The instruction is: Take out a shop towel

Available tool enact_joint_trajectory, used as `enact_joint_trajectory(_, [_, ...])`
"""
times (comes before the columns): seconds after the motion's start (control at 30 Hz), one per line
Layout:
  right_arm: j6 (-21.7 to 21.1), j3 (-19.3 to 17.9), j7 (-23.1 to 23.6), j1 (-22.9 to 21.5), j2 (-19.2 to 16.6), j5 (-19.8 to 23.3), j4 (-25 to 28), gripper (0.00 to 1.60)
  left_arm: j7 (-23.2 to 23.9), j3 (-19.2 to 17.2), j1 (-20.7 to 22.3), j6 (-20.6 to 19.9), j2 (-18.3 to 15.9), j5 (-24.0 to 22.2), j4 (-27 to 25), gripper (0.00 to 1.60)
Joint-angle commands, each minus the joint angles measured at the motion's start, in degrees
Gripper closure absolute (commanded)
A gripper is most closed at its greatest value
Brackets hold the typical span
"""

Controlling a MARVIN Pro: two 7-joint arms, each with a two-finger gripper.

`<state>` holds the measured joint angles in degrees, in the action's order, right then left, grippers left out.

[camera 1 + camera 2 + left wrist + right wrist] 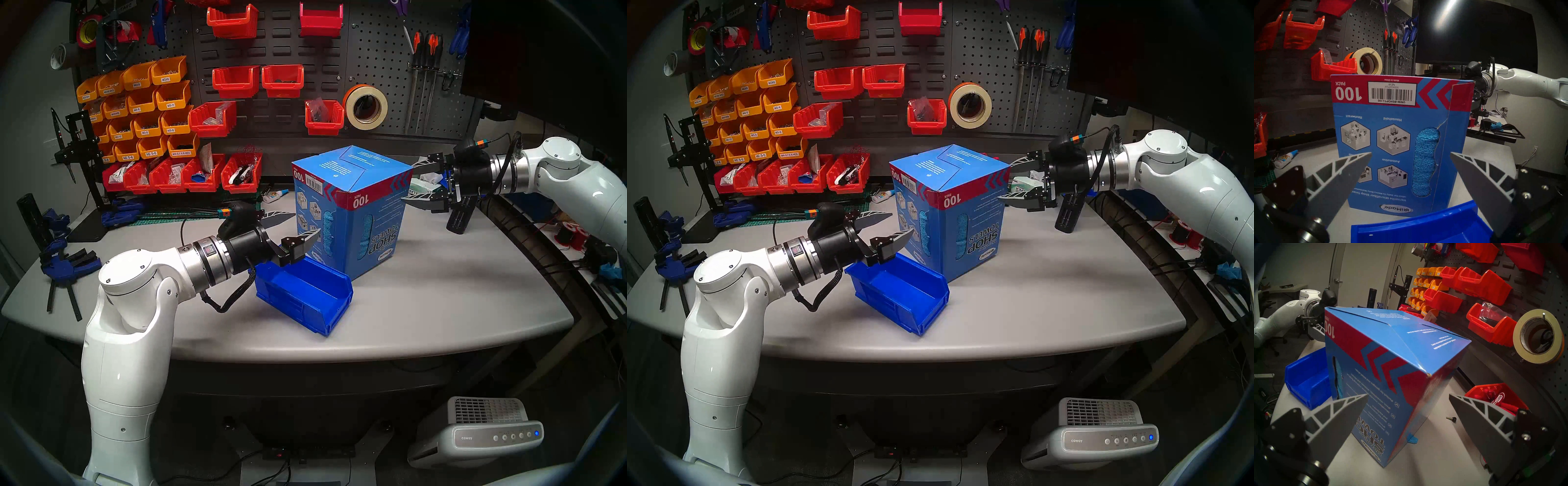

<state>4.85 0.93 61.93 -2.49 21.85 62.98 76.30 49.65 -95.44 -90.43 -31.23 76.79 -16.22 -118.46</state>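
Observation:
A blue carton marked "SHOP TOWELS" stands upside down at the table's middle. The light blue shop towel shows through a torn slot at the carton's front corner, and it also shows in the head view. A small scrap of it pokes out at the carton's base. My left gripper is open and empty, level with the slot and just left of the carton. My right gripper is open and empty at the carton's upper right edge, not touching it.
A blue bin lies in front of the carton, under my left gripper. A green-and-white tissue box sits behind my right gripper. A black cylinder stands below it. Red bins line the back. A glue bottle lies behind the carton.

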Motion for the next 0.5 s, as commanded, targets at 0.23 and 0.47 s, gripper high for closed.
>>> enact_joint_trajectory(0.23, [0.2,-1.4,0.8,-1.7,-1.0,0.7,1.2,0.00,-1.4,2.4,5.1,2.6,0.6,2.3,1.6,0.00])
enact_joint_trajectory(0.47, [-0.3,-1.3,0.4,-1.7,0.3,0.5,0.6,0.00,-1.0,3.0,4.2,3.2,0.2,2.6,2.2,0.00])
